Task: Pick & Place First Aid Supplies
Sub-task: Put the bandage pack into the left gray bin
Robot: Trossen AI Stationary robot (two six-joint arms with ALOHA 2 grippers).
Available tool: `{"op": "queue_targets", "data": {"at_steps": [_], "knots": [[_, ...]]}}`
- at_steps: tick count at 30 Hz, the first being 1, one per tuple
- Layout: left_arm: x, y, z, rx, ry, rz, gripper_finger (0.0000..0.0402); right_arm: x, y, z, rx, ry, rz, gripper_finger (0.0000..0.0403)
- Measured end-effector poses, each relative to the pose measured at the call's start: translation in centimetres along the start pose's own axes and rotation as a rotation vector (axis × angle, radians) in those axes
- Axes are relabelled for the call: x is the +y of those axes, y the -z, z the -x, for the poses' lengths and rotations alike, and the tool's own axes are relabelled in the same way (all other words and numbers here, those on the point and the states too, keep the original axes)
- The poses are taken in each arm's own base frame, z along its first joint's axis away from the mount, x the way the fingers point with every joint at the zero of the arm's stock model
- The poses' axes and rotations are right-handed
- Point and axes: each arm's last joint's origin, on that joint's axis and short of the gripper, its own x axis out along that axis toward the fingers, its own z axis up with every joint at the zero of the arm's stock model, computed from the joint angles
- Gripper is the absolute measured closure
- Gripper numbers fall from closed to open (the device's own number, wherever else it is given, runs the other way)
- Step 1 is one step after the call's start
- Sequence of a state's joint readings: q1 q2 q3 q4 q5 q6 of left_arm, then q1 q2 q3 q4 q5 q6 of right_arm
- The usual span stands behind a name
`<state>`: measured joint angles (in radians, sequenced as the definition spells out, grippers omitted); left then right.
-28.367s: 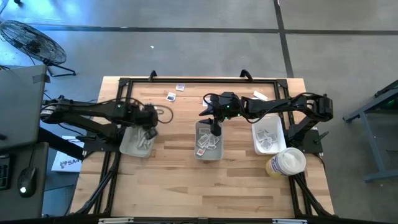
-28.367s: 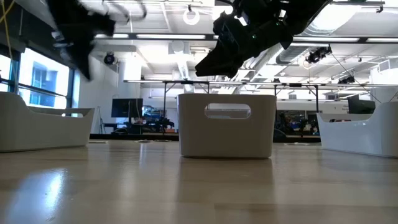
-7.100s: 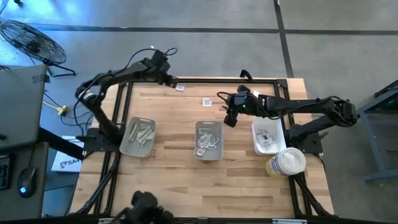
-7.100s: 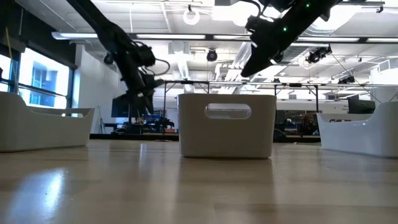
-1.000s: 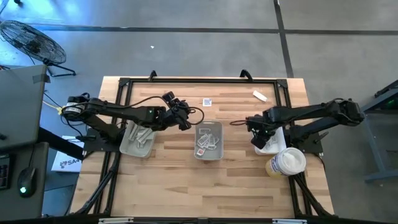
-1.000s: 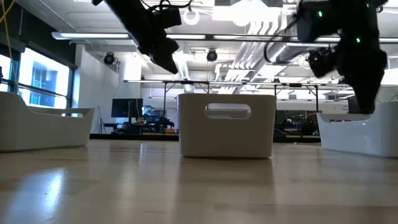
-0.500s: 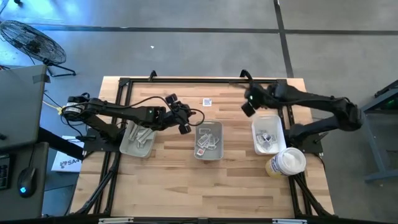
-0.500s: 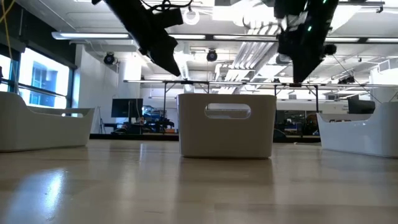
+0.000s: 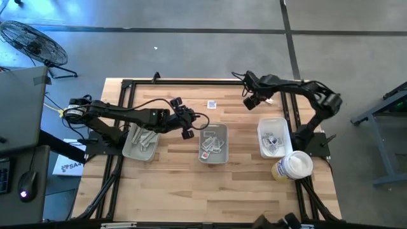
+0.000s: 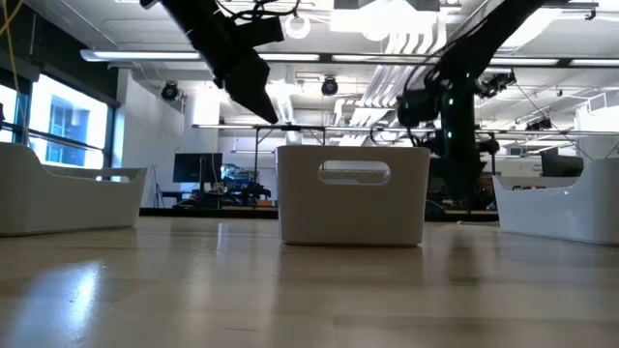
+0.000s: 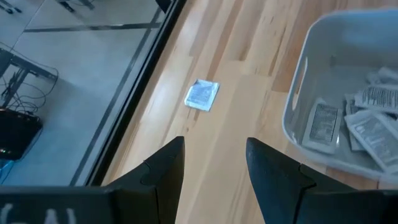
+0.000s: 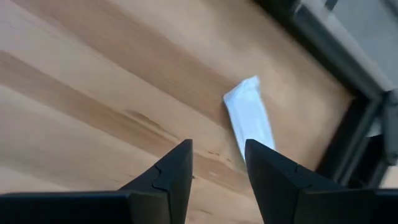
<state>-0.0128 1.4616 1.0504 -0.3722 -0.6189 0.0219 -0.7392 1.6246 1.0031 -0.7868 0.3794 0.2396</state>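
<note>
- Packets were mostly sorted already; the middle tray [image 9: 213,144] held plenty, with two strays left on the table's far side.
- My right gripper [image 12: 214,163], fingers apart and empty, hung over the white wrapper [image 12: 250,117]; I'd figured straddling its narrow width was best.
- My left gripper [image 11: 211,162], also apart and empty, faced the square sachet [image 11: 202,95].

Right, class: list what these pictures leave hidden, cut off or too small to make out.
- White wrapper: partly hidden in the high view, where the right claw covers some of it.
- Print on the square sachet: too small, left wrist view.
- Middle tray contents: its wall hides them, low view.
- Tub label text: too small, high view.
</note>
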Motion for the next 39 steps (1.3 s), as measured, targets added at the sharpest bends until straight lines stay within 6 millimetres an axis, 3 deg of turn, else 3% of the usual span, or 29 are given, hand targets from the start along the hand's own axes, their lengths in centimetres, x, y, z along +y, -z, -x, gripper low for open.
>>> {"op": "queue_targets", "data": {"at_steps": [5, 8, 20, 33, 39], "knots": [[0.0, 0.4, 0.0, 0.032, 0.001, -0.022, 0.0235, -0.8, -0.3, -3.3, 0.127, -0.026, 0.010, 0.0260], [0.0, 0.4, 0.0, 0.036, 0.001, -0.025, 0.0235, -0.9, -0.3, -4.2, 0.153, 0.006, 0.031, 0.0260], [0.0, 0.4, 0.0, 0.035, 0.000, -0.022, 0.0235, -1.2, -1.2, -5.6, 0.108, -0.020, 0.034, 0.0261], [0.0, 0.4, 0.0, 0.033, 0.000, -0.019, 0.0235, -1.5, -1.5, -6.3, 0.084, 0.068, 0.042, 0.0261], [0.0, 0.4, 0.0, 0.033, 0.000, -0.019, 0.0234, -1.6, -1.5, -6.3, 0.091, 0.044, 0.141, 0.0261]]}}
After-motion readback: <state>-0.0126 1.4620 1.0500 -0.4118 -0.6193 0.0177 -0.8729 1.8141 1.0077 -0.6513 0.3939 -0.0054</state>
